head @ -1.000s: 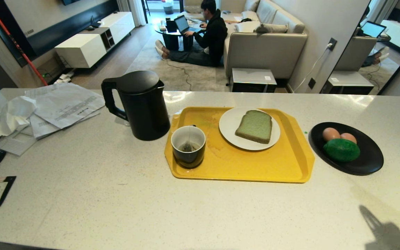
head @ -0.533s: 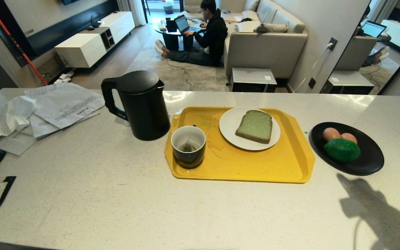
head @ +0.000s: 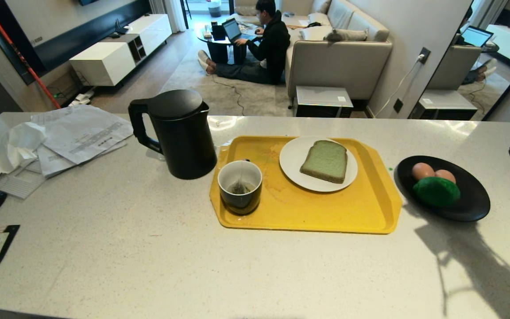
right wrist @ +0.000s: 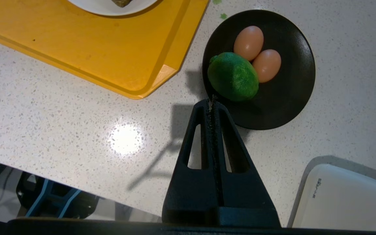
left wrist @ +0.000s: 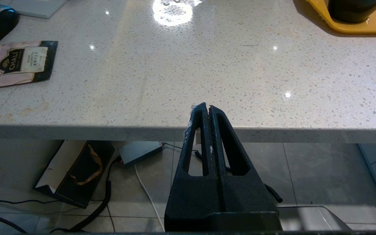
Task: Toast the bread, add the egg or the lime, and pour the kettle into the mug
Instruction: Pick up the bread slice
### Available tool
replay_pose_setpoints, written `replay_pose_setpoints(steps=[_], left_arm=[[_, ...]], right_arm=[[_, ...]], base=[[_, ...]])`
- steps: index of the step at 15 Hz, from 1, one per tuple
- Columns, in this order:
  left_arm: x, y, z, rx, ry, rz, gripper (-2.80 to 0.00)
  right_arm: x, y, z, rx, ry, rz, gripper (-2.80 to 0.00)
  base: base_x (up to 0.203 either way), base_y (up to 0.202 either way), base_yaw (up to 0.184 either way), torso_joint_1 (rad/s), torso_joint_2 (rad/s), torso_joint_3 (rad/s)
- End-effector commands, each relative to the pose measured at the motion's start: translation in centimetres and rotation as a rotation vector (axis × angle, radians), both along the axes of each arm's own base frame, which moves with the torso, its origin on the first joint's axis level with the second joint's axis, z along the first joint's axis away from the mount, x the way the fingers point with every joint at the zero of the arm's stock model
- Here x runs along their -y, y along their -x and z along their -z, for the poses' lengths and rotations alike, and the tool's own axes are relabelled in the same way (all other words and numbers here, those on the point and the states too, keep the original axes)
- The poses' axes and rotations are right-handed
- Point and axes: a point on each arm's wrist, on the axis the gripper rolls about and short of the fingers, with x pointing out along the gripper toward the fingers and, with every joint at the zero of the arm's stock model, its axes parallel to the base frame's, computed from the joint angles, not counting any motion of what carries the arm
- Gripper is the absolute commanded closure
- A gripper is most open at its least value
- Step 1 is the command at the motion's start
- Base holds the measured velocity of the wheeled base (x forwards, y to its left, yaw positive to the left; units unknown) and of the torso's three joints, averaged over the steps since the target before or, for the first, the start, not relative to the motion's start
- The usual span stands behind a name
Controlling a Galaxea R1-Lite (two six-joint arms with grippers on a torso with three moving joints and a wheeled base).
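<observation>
Speckled white desk (head: 148,248) fills the head view; a yellow tray (head: 326,212) at centre carries the mug (head: 240,186) and the bread (head: 324,161). Left of it stands the kettle (head: 177,133). At right, the lime (right wrist: 233,76) lies beside two eggs (right wrist: 258,54). Right hand (right wrist: 212,101), clenched and empty, hovers off to the right of the lime; left hand (left wrist: 206,108), clenched, sits at the desk's near edge.

yellow tray (head: 361,212), white plate (head: 292,161), papers (head: 82,133)

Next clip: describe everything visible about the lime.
The lime is bright green, oval, with bumpy, slightly glossy skin, whole and uncut. It lies on its side on a black plate right of the yellow tray, resting against two eggs behind it. Nothing grips it; the shut right end effector hovers well above the desk, off to the right of the plate.
</observation>
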Motion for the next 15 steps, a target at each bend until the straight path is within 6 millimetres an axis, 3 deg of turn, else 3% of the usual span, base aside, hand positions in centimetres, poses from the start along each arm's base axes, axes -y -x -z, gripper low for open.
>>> replay_pose_setpoints(steps=[1,4,5,8,11,15], left_arm=[[0.0,0.0,0.0,0.002,0.000,0.000,0.00],[0.0,0.0,0.0,0.002,0.000,0.000,0.00],[0.0,0.0,0.0,0.001,0.000,-0.001,0.00],[0.0,0.0,0.0,0.002,0.000,-0.001,0.00],[0.0,0.0,0.0,0.002,0.000,-0.001,0.00],[0.0,0.0,0.0,0.001,0.000,0.000,0.00]], right_arm=[[-0.2,-2.4,0.9,-0.060,0.008,-0.009,0.00],[-1.0,-5.1,1.8,-0.104,-0.029,-0.007,0.00],[-1.4,-6.2,1.9,-0.107,-0.066,0.005,-2.80],[-2.8,-9.4,2.1,-0.107,-0.172,0.015,-2.80],[-5.7,-12.8,2.1,-0.085,-0.329,0.028,-2.80],[-10.0,-16.2,4.7,-0.118,-0.320,0.146,-2.80]], base=[[0.000,0.000,0.000,0.000,0.00,0.000],[0.000,0.000,0.000,0.000,0.00,0.000],[0.000,0.000,0.000,0.000,0.00,0.000],[0.000,0.000,0.000,0.000,0.00,0.000],[0.000,0.000,0.000,0.000,0.00,0.000],[0.000,0.000,0.000,0.000,0.00,0.000]])
